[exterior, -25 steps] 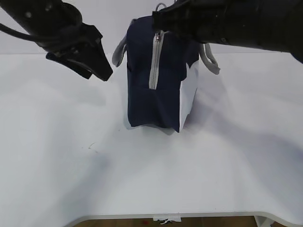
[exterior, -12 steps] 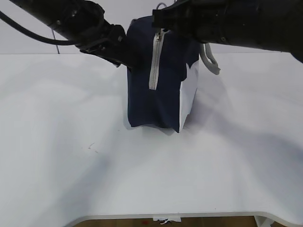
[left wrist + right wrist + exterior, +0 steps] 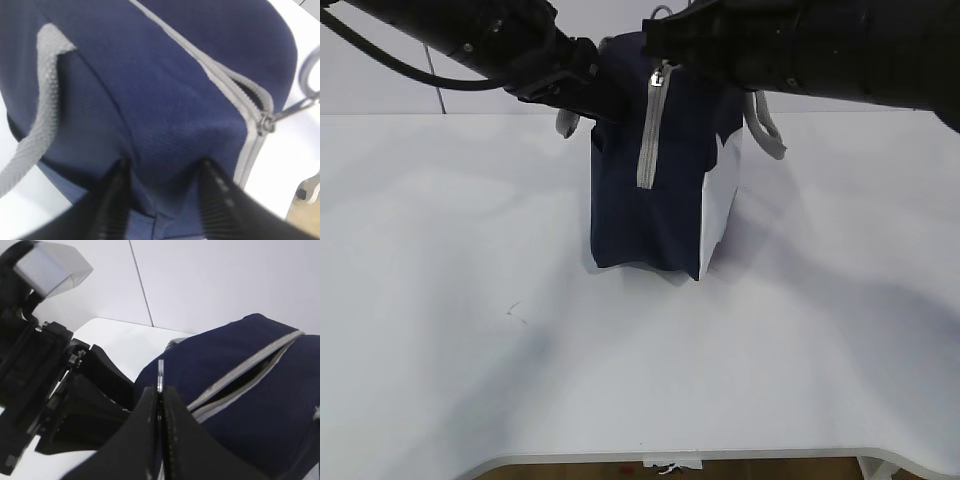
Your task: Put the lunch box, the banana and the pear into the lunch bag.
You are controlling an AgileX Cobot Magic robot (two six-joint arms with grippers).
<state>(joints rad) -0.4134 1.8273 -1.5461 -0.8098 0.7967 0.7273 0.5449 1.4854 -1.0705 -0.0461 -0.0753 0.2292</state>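
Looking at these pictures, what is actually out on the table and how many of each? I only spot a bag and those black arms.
Lunch bag: 1
Grey handles on the bag: 2
Robot tools: 2, the left tool closing around the bag's fabric, the right tool shut on the zipper's ring pull
Fruit or lunch box in view: 0
Total: 5

Your left arm reaches in from the upper left, its pincer (image 3: 582,88) pressed against the bag (image 3: 650,200), the two fingers (image 3: 114,200) parted and closing around a fold of its fabric. Your right arm comes in from the upper right, its pincer (image 3: 160,405) closed tight on the ring pull (image 3: 160,375), fingers nearly touching.
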